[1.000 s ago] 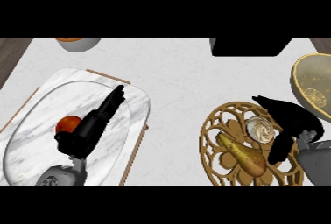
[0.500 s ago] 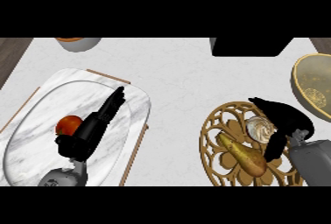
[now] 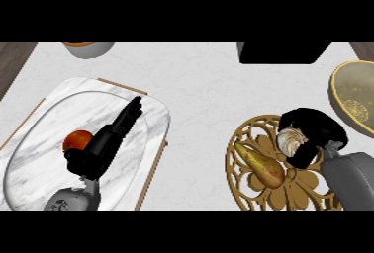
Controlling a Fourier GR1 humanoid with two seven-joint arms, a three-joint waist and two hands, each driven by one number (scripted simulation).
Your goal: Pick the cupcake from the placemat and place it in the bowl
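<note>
While the right hand point(image 3: 312, 134) curled round the cupcake point(image 3: 293, 140) on the gold placemat point(image 3: 252, 133), the step in hand was the grasp itself. Next move, by judgement: lift clear and carry it up and right to the bowl point(image 3: 349, 99) at the worktop's point(image 3: 205, 84) right edge. Left hand point(image 3: 110, 141): fingers straight, resting over a marble tray point(image 3: 44, 123) beside an orange fruit point(image 3: 76, 140). Also on the placemat: a yellow-brown pear-like item point(image 3: 264, 167), just beside the cupcake. A black box point(image 3: 283, 52) stood well clear of the route.
</note>
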